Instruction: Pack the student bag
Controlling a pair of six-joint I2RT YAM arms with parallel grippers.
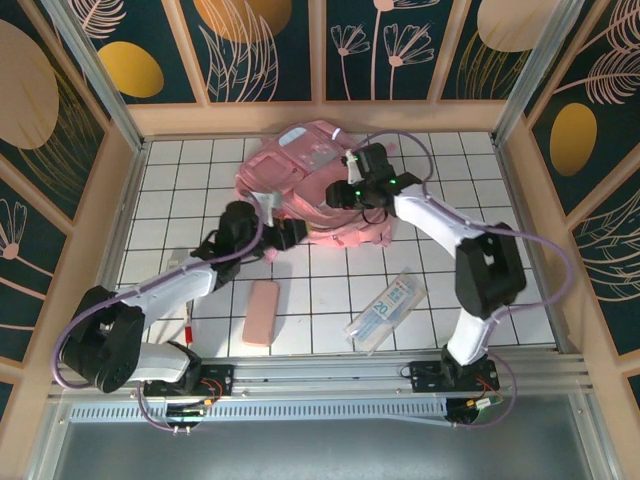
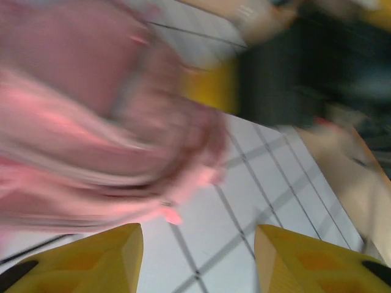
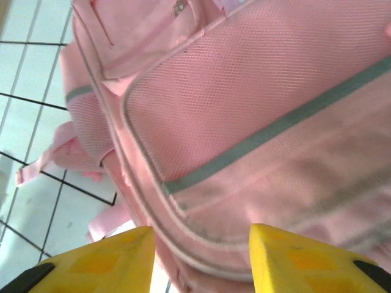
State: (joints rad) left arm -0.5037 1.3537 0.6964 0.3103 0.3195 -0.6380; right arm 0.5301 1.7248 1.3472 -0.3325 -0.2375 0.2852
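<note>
The student bag [image 1: 300,165], a big soft pink backpack with pale stripes, lies at the back middle of the white tiled table. My left gripper [image 1: 289,235] is at the bag's near-left edge. In the left wrist view the yellow fingers [image 2: 116,256] stand apart over bare tiles, and the left gripper [image 2: 198,238] is open with nothing between them. The blurred bag [image 2: 91,122] lies just beyond. My right gripper [image 1: 342,192] hovers over the bag's right side. In the right wrist view the right gripper [image 3: 201,238] is open, and the bag's [image 3: 256,110] piped seam runs across the gap.
A small pink pencil case [image 1: 262,312] lies near the front, left of centre. A clear plastic packet with blue print [image 1: 387,308] lies to its right. A thin red pen [image 1: 187,325] lies by the left arm. Wooden walls ring the table [image 1: 480,200].
</note>
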